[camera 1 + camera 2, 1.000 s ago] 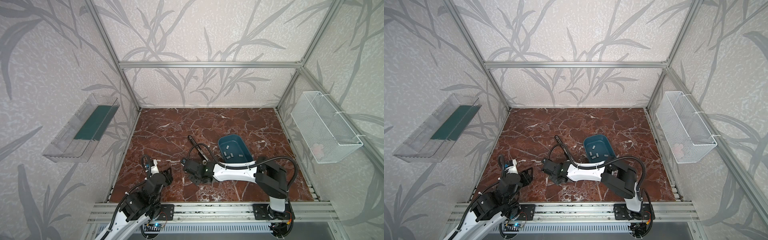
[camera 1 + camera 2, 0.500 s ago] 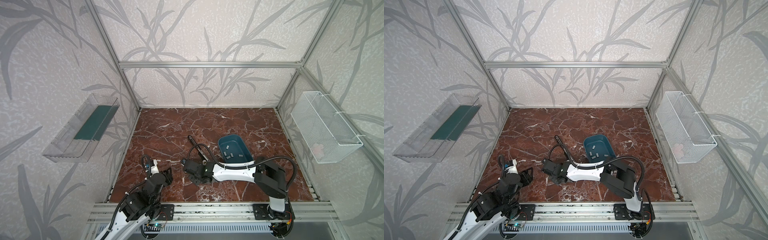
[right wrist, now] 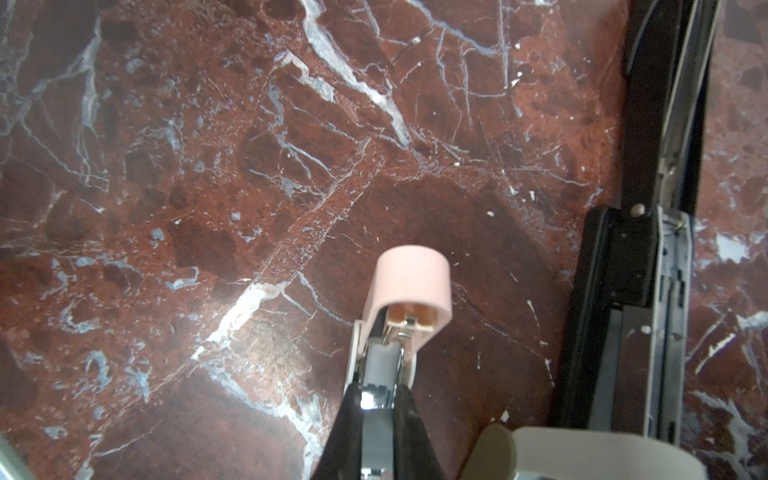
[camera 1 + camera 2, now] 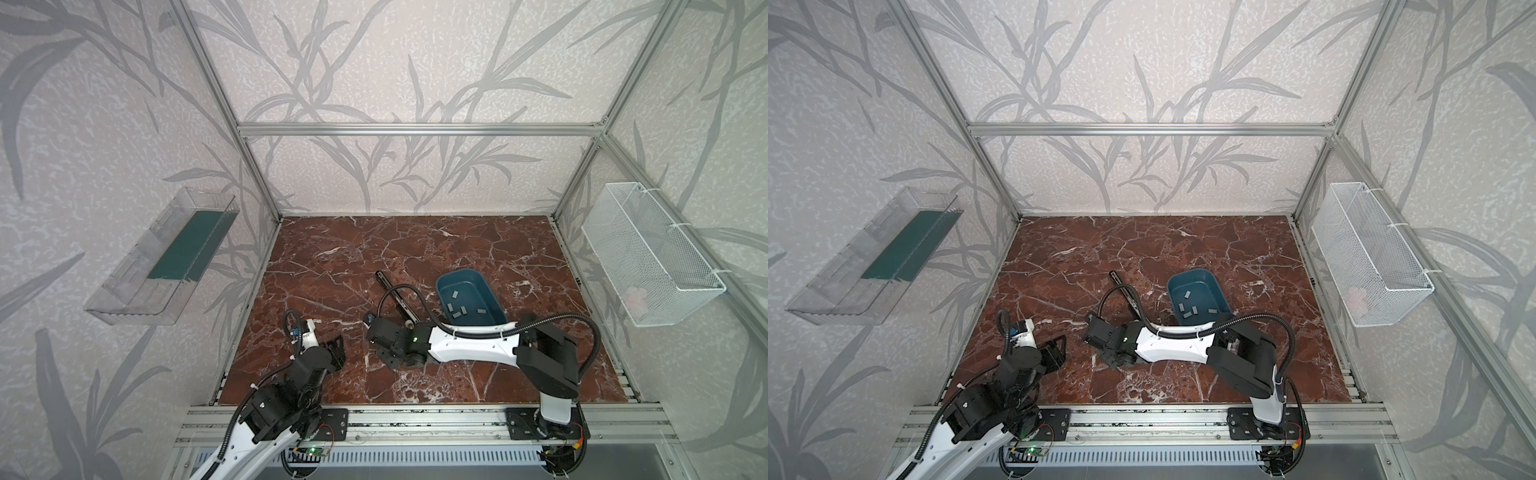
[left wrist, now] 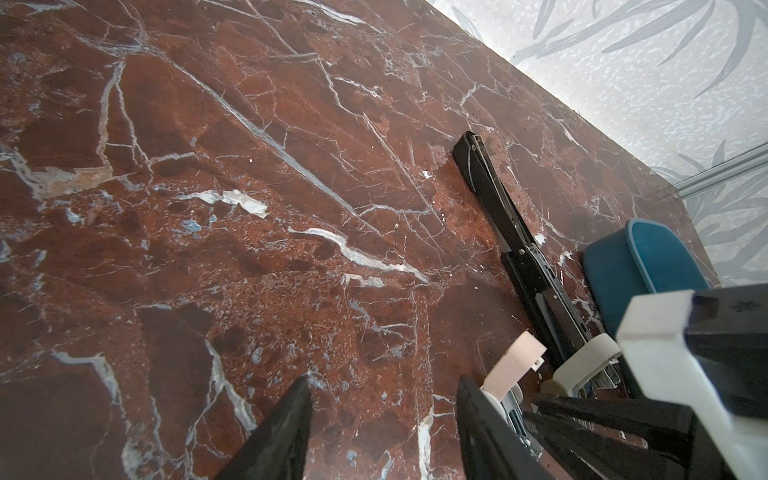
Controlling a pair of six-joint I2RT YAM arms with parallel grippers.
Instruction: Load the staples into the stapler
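Grey staples loose in the blue tub; right pincer tight on a pink stapler, left pincer spread.

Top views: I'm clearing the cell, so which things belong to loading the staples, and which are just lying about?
Job: staples in the blue tray; pink stapler gripped by the right fingers.

Lying about: black stapler, opened flat (perhaps another candidate); cream stapler; clear wall bin; white mesh basket.
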